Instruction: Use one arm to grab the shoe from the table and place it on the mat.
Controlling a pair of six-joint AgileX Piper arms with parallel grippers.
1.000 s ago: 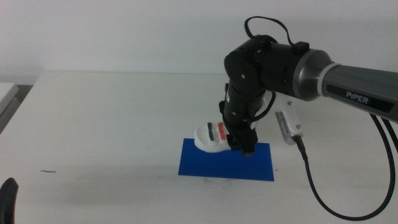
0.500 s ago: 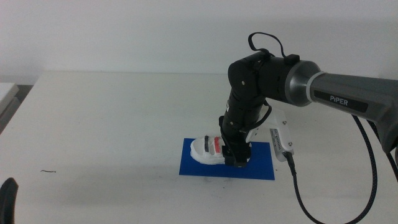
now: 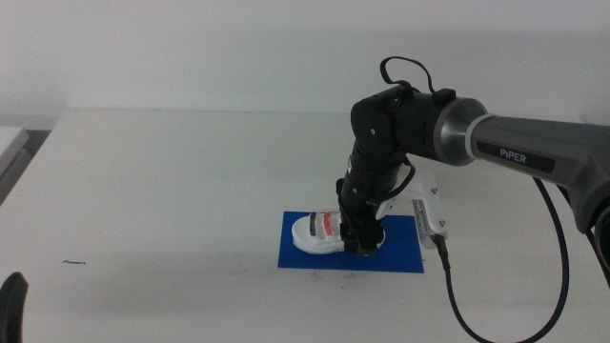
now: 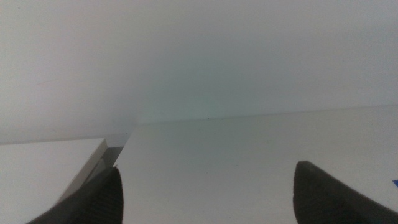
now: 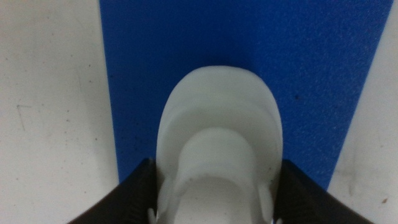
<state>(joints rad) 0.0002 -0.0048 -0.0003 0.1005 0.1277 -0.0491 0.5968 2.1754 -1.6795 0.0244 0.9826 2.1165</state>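
The white shoe (image 3: 318, 232) with black and red straps rests on the blue mat (image 3: 400, 253) near the middle of the white table (image 3: 172, 191). The right arm (image 3: 496, 143) reaches down from the right. Its gripper (image 3: 361, 240) is shut on the shoe's heel end. In the right wrist view the shoe (image 5: 217, 149) sits between the two dark jaws, over the mat (image 5: 311, 74). The left gripper (image 3: 11, 303) waits at the bottom left edge of the middle view. Its jaws stand apart and hold nothing in the left wrist view (image 4: 205, 186).
A black cable (image 3: 477, 305) hangs from the right arm and loops over the table right of the mat. A small dark mark (image 3: 74, 262) lies on the table at the left. A white block (image 3: 11, 143) sits at the far left edge.
The right gripper has lowered the shoe from just above the mat's far edge down onto the mat. The left arm has not moved.
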